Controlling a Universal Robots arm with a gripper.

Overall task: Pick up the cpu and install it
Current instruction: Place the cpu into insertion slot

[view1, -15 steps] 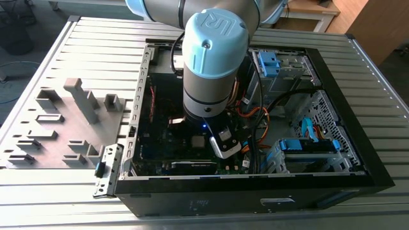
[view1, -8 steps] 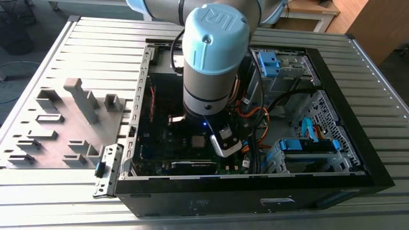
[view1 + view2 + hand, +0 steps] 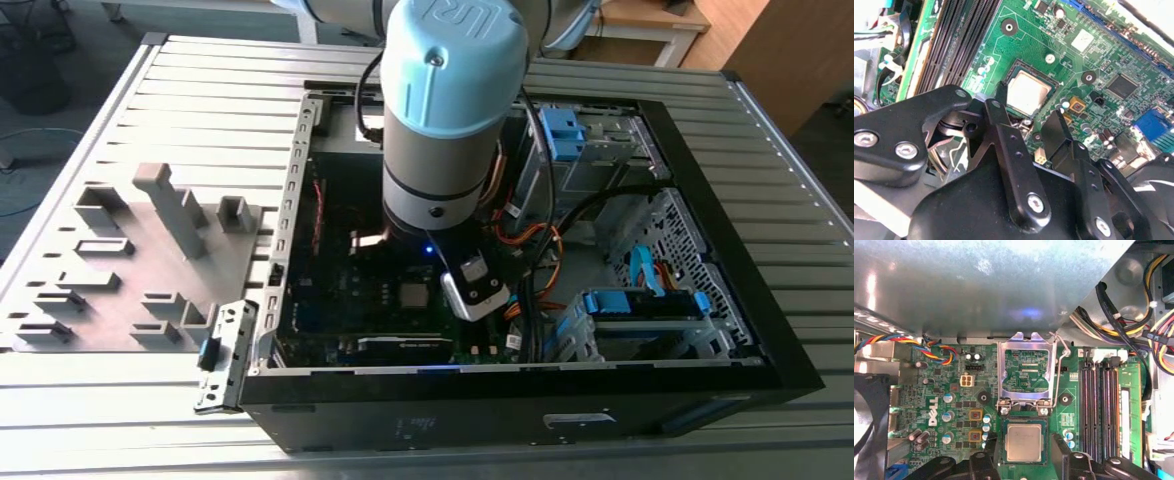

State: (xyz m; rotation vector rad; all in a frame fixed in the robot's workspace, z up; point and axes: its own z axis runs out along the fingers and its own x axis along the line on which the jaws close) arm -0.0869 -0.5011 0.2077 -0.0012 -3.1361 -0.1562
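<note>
First wrist view, item one: cpu [image 3: 1025, 441], lying flat in its socket [image 3: 1002, 442] on the green board [image 3: 954, 405], silvery top facing up, edges looking square to the socket walls.

Item two: my fingers [image 3: 1060, 447], standing spread to either side of the cpu, apart from its edges as far as I am seeing, released and grasping nothing.

Item three: hinged metal frame [image 3: 1026, 367], standing open just beside the socket, its wire lever [image 3: 1058, 375] raised.

Item four: memory slots [image 3: 1099, 405], running near one finger.

Second wrist view is showing the same: cpu [image 3: 1029, 91] sitting between the two fingers [image 3: 1004, 145].

Exterior view: arm [image 3: 447, 120] reaching down into the computer case [image 3: 534, 400] on the table [image 3: 134, 420].

Handling note, my judgement: I am working at the seating stage. Doing it well is meaning no sideways nudge on the cpu, keeping level, and staying off the slots and the open frame, since socket contacts are likely bending easily.
</note>
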